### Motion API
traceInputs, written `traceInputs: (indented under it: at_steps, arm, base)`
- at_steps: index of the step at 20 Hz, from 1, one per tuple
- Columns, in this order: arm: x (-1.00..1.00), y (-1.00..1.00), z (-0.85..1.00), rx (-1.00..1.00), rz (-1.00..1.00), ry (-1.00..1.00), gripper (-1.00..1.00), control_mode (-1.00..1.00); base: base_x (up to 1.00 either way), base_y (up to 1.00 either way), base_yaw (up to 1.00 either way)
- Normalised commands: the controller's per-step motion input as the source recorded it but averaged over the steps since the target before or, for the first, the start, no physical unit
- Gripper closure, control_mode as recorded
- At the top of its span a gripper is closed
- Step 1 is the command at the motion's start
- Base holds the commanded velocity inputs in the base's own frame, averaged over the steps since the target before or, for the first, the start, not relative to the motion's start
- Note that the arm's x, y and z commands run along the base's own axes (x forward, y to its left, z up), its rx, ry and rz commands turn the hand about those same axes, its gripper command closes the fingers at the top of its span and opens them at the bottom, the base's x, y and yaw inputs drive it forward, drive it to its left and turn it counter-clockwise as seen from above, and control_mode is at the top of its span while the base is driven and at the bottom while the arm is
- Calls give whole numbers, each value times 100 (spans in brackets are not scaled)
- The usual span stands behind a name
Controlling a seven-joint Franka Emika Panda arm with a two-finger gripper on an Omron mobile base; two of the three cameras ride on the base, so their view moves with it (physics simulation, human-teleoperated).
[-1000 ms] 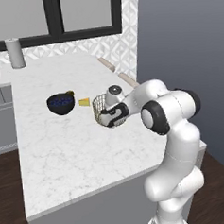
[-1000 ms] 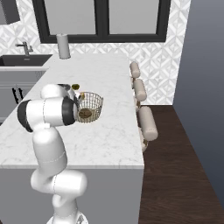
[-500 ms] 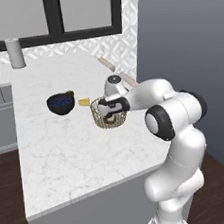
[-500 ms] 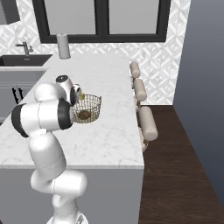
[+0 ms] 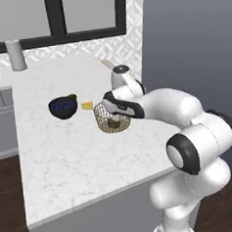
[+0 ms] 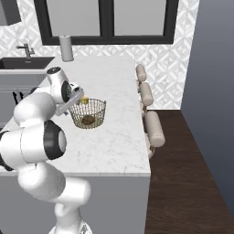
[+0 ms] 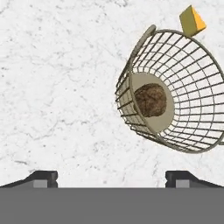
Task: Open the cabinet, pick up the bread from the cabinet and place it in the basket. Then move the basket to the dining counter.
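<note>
Gripper (image 7: 111, 177) spread wide, holding nothing. Round gold-tan wire-mesh basket (image 7: 188, 87) at 2 o'clock on white marble dining counter (image 7: 57, 87), small brown bread lump (image 7: 150, 99) inside. Likely light, rigid; take hold by the rim wire.

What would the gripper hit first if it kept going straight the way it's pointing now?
Probably the bare white marble counter top, just beside the round gold wire-mesh basket. The open gripper points down at it; the basket sits off to one side.
</note>
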Motion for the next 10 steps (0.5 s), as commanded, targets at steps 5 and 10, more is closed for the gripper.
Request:
traceInputs:
  at_steps: [5, 10]
  arm:
    - [-100, -18, 4, 15, -39, 0, -100, -100]
    - [-100, -38, 0, 19, -29, 0, -100, -100]
  base:
    - [0, 0, 0]
    - [0, 0, 0]
